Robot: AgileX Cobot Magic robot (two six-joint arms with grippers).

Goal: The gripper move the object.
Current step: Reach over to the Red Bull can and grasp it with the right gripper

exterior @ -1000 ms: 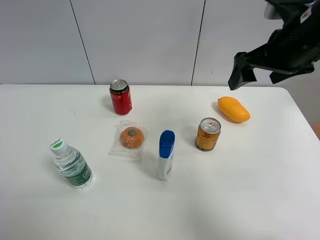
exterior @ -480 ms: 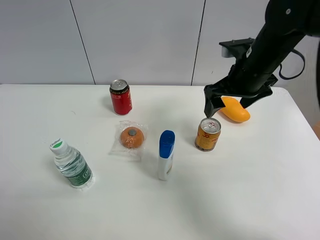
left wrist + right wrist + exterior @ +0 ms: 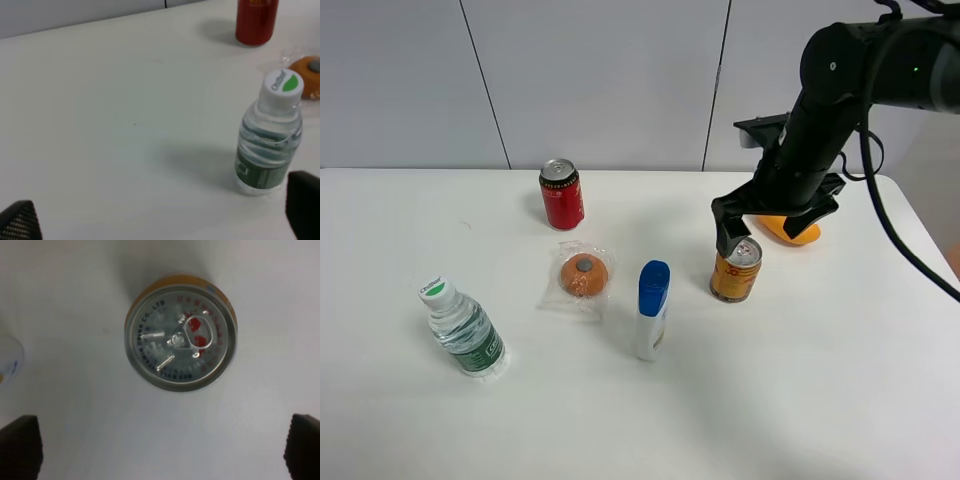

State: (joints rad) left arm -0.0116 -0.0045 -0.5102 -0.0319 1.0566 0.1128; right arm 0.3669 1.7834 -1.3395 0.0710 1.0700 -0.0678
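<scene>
The yellow-gold can [image 3: 735, 275] with red markings and a silver top stands upright on the white table, right of centre. My right gripper [image 3: 770, 222] hangs open just above and slightly behind it. One finger [image 3: 724, 236] reaches down beside the can's top. The right wrist view looks straight down on the can's lid [image 3: 180, 332], with the right gripper [image 3: 160, 450] open and its fingertips [image 3: 17, 445] at the frame's corners, touching nothing. My left gripper [image 3: 160, 215] is open and empty; it does not show in the exterior view.
A red soda can [image 3: 562, 195] stands at the back. A wrapped orange [image 3: 583, 275], a blue-capped white bottle [image 3: 652, 310] and a water bottle [image 3: 462, 328] sit left of the yellow can. A mango [image 3: 800, 234] lies behind the right arm. The water bottle [image 3: 270, 140] is near the left gripper.
The right arm has come down from the upper right and moved left, bringing its open gripper low over the yellow-gold can. No object has moved.
</scene>
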